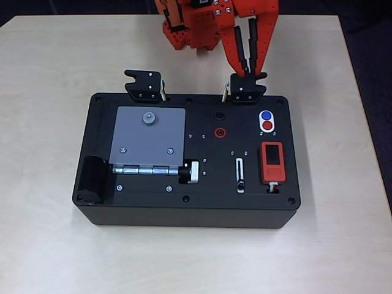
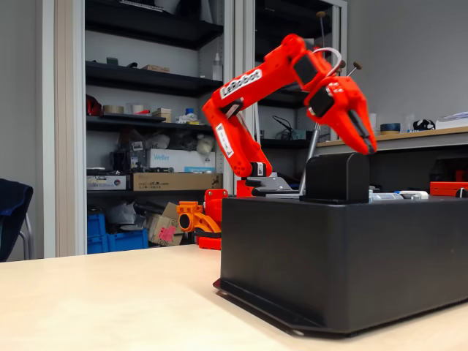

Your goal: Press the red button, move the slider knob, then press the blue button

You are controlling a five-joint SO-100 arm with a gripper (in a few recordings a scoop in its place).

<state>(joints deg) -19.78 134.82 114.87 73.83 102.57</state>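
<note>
Orange claw (image 1: pixel 250 68) hovers above black bracket (image 1: pixel 247 89), behind blue button (image 1: pixel 266 116).

The orange arm (image 2: pixel 241 117) rises from its base near the far edge of the surface, folds at the elbow high up and slopes its forearm downward in the fixed view. In the overhead view the gripper (image 1: pixel 250 72) points toward the near edge, its two long fingers (image 1: pixel 234 49) forming a narrow V, tips shut together with no gap between them, holding nothing. In the fixed view the gripper (image 2: pixel 368 148) hangs tilted steeply down, its tips in the air, apart from everything below
</note>
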